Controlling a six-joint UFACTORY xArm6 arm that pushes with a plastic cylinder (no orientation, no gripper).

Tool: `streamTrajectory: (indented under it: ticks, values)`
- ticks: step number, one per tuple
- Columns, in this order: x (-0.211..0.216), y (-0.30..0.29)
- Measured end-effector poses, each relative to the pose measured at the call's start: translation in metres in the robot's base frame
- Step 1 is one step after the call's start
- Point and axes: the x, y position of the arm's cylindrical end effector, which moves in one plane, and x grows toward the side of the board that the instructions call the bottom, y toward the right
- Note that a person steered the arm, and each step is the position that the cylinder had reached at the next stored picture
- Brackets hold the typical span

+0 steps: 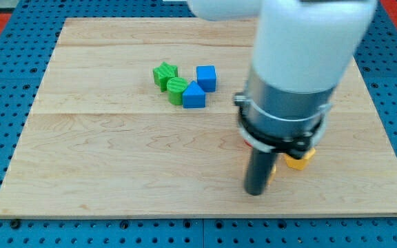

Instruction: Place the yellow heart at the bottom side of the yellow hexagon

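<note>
My tip (pixel 255 192) rests on the wooden board (pixel 116 172) at the view's lower right. A yellow block (pixel 300 160) lies just right of the rod, mostly hidden under the arm; its shape cannot be made out. A thin yellow-orange sliver (pixel 271 173) of another block shows against the rod's right side. I cannot tell which is the heart and which the hexagon. The arm's white and grey body (pixel 288 89) covers the area above them.
A cluster sits at the upper middle: a green star-like block (pixel 164 73), a green rounded block (pixel 177 89), a blue cube (pixel 206 78) and a blue pointed block (pixel 194 96). A red sliver (pixel 243 143) shows left of the arm. The board's bottom edge is near my tip.
</note>
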Motion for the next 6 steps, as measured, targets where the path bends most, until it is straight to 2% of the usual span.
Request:
streamTrajectory:
  ticks: [1,2,6]
  values:
    - [-0.018,-0.024]
    - [-0.034,-0.018]
    - [-0.036,0.073]
